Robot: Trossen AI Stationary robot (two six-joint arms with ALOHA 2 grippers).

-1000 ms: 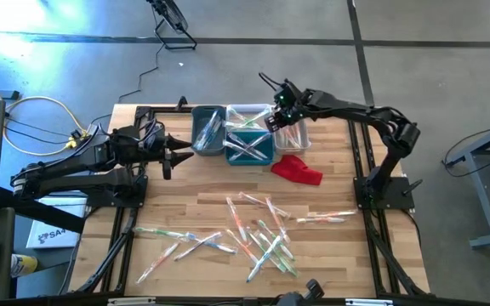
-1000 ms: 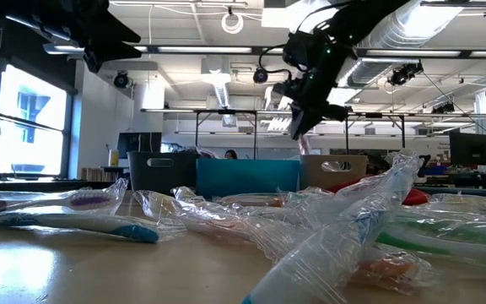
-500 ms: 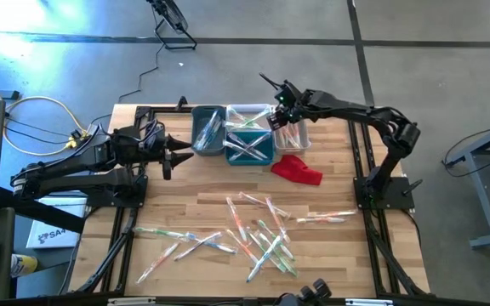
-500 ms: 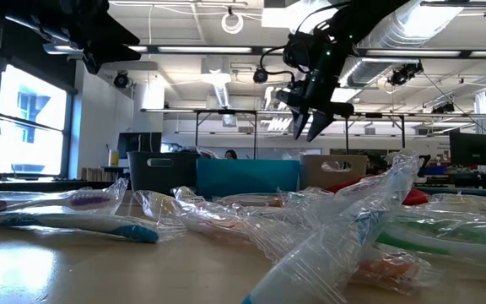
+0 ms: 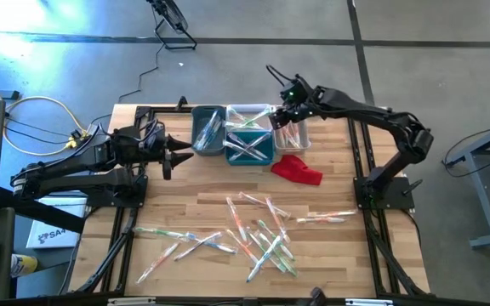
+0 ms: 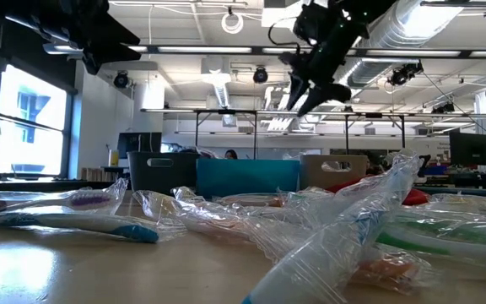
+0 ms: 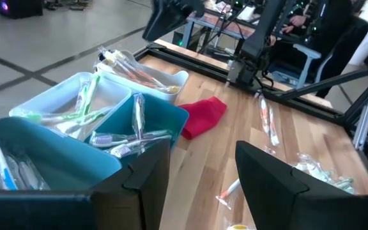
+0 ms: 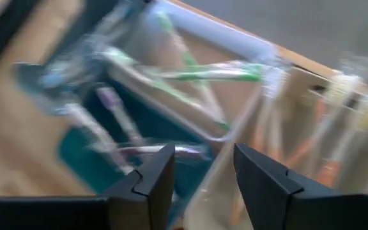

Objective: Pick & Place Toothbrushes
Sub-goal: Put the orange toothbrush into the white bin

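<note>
We look down on a wooden table with a dark arm at each side. The right arm reaches over the far middle of the table, and its right gripper hangs above a cluster of small bins: a grey one, a teal one, a white one and a clear one. Its fingers stand spread with nothing between them; just ahead of and beneath the tips we see the white bin and the teal bin, each with wrapped brushes lying inside, and orange-handled ones in the clear bin to one side.

The left arm waits at the table's left side. The left gripper sits just short of the grey bin, fingers apart and empty, with the bins right in front of the tips and a red cloth farther on, past the bins.

Most of the toothbrushes lie scattered in clear wrappers on the near half of the table, well away from both sets of fingers; a smaller scatter lies toward the near left. In the low view the crinkled wrappers fill the foreground, and the right gripper hangs high above the bins.
</note>
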